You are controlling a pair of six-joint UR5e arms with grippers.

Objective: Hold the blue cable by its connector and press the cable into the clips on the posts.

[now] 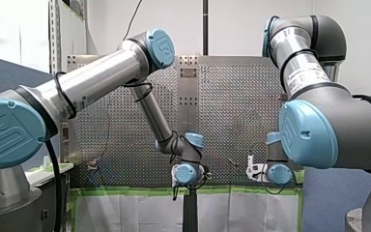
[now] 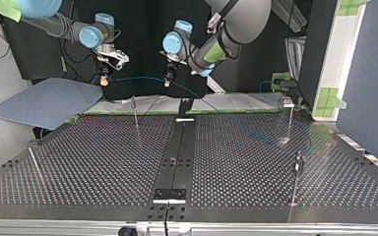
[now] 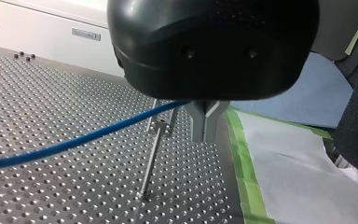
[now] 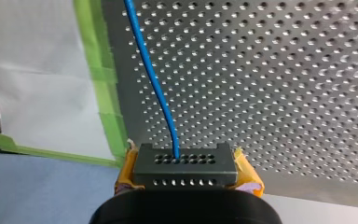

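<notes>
Right hand (image 4: 185,166) seemingly clamps connector (image 4: 185,160); cable (image 4: 154,79) runs ahead.

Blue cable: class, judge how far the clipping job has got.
Done: my right gripper clamps the connector. In hand: my left gripper pinches the blue cable, stretched in the air between both grippers. Left: only the posts at the right of the top view hold it in their clips; pressing in at the others remains.
</notes>
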